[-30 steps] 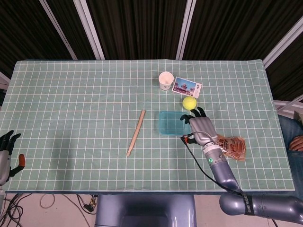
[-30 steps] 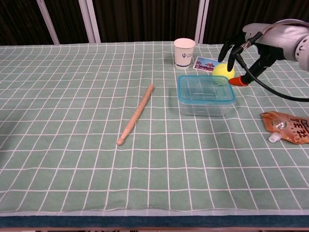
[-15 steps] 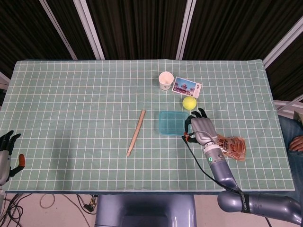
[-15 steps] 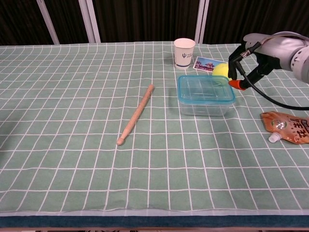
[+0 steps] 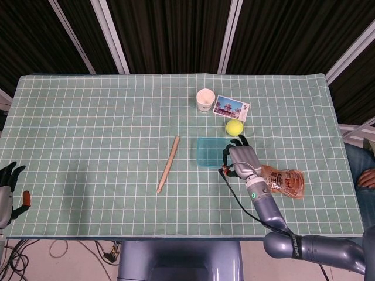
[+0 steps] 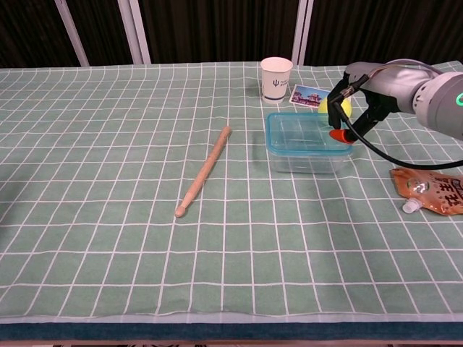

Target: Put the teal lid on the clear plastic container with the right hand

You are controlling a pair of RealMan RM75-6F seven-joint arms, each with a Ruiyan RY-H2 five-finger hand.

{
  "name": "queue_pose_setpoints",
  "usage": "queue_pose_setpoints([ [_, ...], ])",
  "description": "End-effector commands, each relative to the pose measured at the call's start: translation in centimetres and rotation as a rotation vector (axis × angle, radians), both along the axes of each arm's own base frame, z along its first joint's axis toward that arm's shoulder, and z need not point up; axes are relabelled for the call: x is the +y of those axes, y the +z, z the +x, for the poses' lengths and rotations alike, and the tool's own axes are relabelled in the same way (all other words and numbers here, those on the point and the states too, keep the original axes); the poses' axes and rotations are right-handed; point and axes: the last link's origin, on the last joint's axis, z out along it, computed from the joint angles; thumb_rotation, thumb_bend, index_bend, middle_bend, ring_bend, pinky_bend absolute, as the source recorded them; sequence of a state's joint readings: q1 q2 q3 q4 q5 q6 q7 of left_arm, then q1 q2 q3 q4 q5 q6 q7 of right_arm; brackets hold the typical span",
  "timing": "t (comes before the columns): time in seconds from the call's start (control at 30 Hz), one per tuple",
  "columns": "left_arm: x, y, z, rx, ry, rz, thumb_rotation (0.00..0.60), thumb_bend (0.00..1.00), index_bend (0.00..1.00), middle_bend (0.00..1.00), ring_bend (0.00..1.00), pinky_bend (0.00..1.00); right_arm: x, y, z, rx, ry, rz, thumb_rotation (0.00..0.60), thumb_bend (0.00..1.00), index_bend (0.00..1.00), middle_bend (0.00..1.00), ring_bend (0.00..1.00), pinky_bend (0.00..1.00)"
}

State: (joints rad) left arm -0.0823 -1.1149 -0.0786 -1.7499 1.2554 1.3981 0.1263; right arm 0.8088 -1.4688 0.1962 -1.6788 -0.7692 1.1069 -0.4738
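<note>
The teal lid [image 5: 208,151] [image 6: 302,131] lies flat on top of the clear plastic container [image 6: 304,160], right of the table's middle. My right hand [image 5: 239,159] [image 6: 356,107] hovers at the container's right edge with nothing in it. Its fingers bend downward, and the orange thumb tip hovers above the lid's right rim. My left hand [image 5: 7,190] hangs off the table's near left corner, fingers apart and empty; only the head view shows it.
A paper cup [image 5: 205,99] [image 6: 276,78], a postcard [image 5: 231,108] [image 6: 309,95] and a yellow tennis ball [image 5: 234,127] [image 6: 327,107] stand behind the container. A wooden stick [image 5: 168,164] [image 6: 204,170] lies to its left. An orange sauce pouch [image 5: 284,181] [image 6: 430,189] lies to its right.
My right hand has shifted left, from beside the container to above the lid's right rim, and its fingers have drawn inward. The lid, container and left hand have stayed put.
</note>
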Motion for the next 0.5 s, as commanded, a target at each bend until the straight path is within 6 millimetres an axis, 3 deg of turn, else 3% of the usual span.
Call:
queue_pose_setpoints([
  [0.03,0.0,0.0,0.0,0.000,-0.001,0.000,0.600,0.57,0.11,0.00,0.00,0.00,-0.2,-0.2,0.1,0.004,0.000,0.003,0.600,0.64,0.67,0.42,0.18,0.00],
  [0.13,0.0,0.0,0.0,0.000,0.000,0.002,0.600,0.57,0.11,0.00,0.00,0.00,-0.4,-0.5,0.3,0.008,0.000,0.004,0.600,0.64,0.67,0.40,0.17,0.00],
  [0.5,0.1,0.2,-0.1,0.000,0.006,0.008,0.600,0.57,0.11,0.00,0.00,0.00,-2.0,-1.9,0.6,0.057,-0.008,-0.026,0.600,0.64,0.67,0.15,0.01,0.00],
])
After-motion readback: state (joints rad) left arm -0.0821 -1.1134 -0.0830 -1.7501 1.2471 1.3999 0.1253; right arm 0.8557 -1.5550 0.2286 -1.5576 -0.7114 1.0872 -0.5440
